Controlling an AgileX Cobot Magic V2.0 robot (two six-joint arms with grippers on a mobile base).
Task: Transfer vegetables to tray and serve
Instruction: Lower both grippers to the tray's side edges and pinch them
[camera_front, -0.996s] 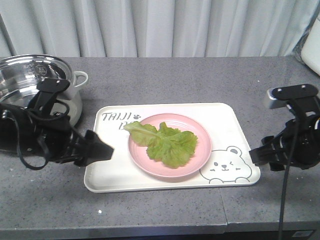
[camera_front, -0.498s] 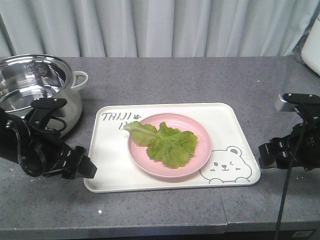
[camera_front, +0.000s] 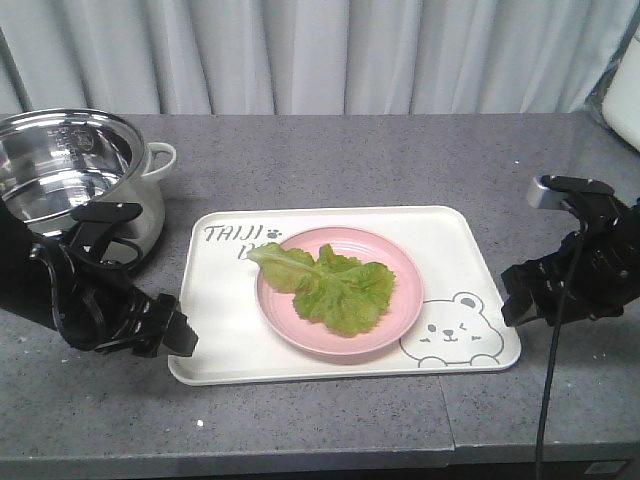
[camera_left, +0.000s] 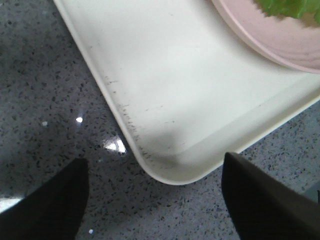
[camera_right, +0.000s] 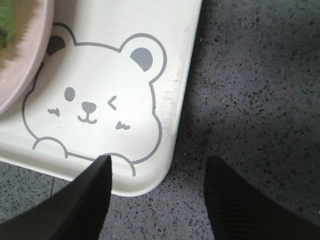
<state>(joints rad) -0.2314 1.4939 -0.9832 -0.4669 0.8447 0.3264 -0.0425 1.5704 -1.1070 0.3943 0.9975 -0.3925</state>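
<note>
The green lettuce leaf, the vegetables (camera_front: 330, 285), lies on a round pink plate (camera_front: 395, 325) standing on the cream tray (camera_front: 230, 320) with the bear drawing (camera_right: 95, 107). My left gripper (camera_front: 180, 338) is open at the tray's near left corner (camera_left: 175, 170), one finger on each side of that corner. My right gripper (camera_front: 512, 298) is open at the near right corner (camera_right: 150, 185), its left finger (camera_right: 95, 195) over the tray rim and its right finger over the counter. Neither gripper holds anything.
A steel pot (camera_front: 70, 165) with a white handle stands at the back left, close behind my left arm. The grey speckled counter (camera_front: 400, 160) runs around the tray, with its front edge near the bottom. A pale curtain hangs behind.
My left gripper drew back off the tray to its near left corner. My right gripper pulled away to the right, then came back in toward the near right corner.
</note>
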